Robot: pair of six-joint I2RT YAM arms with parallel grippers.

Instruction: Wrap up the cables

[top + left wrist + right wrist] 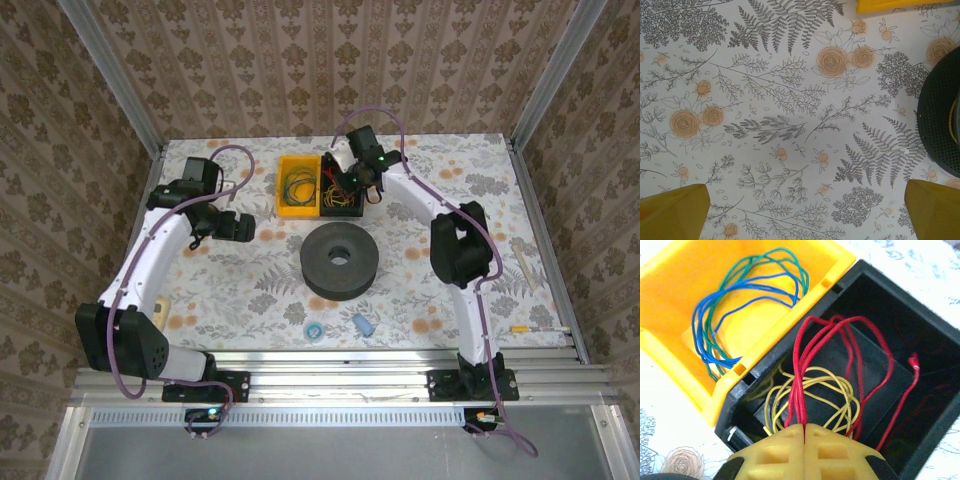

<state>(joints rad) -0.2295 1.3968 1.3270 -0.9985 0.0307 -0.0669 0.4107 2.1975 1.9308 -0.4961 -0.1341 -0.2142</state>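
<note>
- While the right gripper point(804, 430) presses its yellow fingers together on several strands of thin red wire point(799, 385), the wire's loops and loose end lie inside the black plastic bin point(880, 295), over a coil of thin yellow wire point(842, 385).
- Blue and green wire loops point(699, 322) rest in the yellow plastic bin point(670, 290), which touches the black one.
- The left gripper point(805, 200) hovers empty, fingers wide apart, above the flower-printed tablecloth point(765, 100), beside the dark grey round spool point(940, 110).

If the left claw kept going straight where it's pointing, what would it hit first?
Most likely the flowered tablecloth: the left gripper, open, faces bare cloth, with the dark spool off to one side.
</note>
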